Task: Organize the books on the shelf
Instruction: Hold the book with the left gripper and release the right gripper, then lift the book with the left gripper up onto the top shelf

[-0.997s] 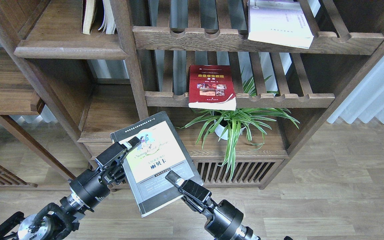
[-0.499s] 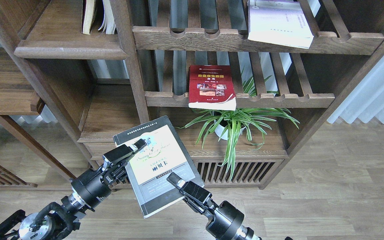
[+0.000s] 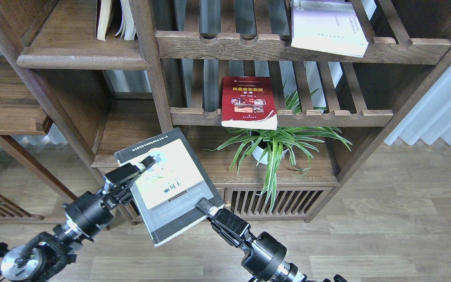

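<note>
Now left hand (image 3: 141,167) clamps the tilted black-grey book (image 3: 169,185); right hand (image 3: 206,206), fingers apart, touches its lower corner.

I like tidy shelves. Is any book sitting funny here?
Yes. The red book lies flat on a slatted rack, its bottom edge hanging over the front rail. The white-lavender book on the rack above overhangs too, slightly crooked. The black-grey book is tilted at the left gripper.

two black arms with round, silver-ringed joints, each pincer (image 3: 141,168) finger tipped black.
</note>
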